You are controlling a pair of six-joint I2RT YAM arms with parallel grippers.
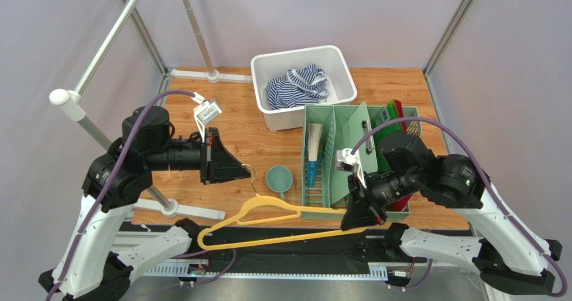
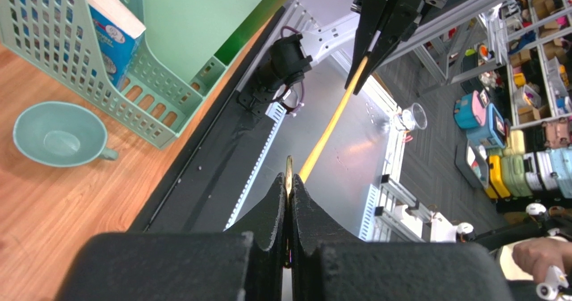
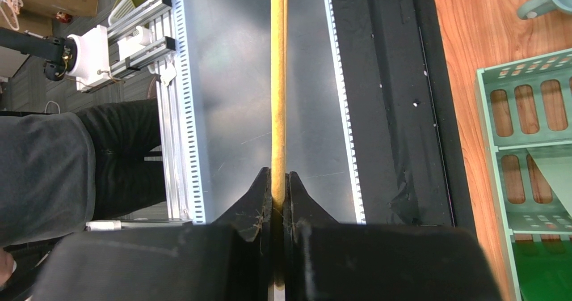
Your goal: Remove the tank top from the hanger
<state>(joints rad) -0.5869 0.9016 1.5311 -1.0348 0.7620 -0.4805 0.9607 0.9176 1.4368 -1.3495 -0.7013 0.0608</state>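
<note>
The left arm (image 1: 80, 228) and right arm (image 1: 511, 237) share one build: white moulded shells on the lower links, round black joint housings above them. A purple cable (image 1: 137, 118) runs along each arm to the wrist, where a small white camera (image 1: 208, 110) is mounted. The left gripper (image 1: 250, 173) and right gripper (image 1: 346, 224) are matt black wedges with rough, worn inner faces

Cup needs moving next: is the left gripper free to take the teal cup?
Probably not: the left gripper is shut on the hanger at its hook, though the cup sits uncovered nearby.
</note>
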